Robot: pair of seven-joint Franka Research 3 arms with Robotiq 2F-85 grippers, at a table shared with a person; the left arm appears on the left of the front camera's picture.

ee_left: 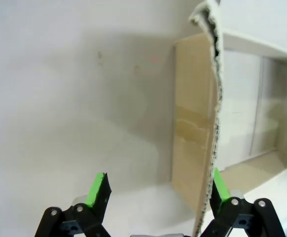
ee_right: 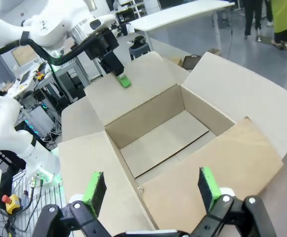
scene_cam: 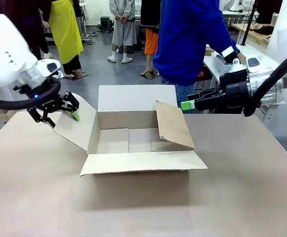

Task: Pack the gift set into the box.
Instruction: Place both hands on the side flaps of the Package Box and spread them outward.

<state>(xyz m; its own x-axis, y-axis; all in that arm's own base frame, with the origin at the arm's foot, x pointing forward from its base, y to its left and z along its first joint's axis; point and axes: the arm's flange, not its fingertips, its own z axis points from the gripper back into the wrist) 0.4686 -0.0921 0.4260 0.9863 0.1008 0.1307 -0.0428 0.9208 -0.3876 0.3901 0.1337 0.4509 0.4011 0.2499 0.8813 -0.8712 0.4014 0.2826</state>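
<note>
Four flaps (scene_cam: pixel 142 163) of the brown corrugated box (scene_cam: pixel 126 121) stand open.

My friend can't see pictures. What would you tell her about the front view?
An open, empty brown cardboard box sits on a table. The robot's left hand is at the box's left flap, and its right hand hovers beside the raised right flap. A person in a blue top stands behind.

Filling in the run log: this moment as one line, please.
box: brown corrugated cardboard carton, flaps open | left pincer: open, around edge of left flap | right pincer: open, near right flap
</note>
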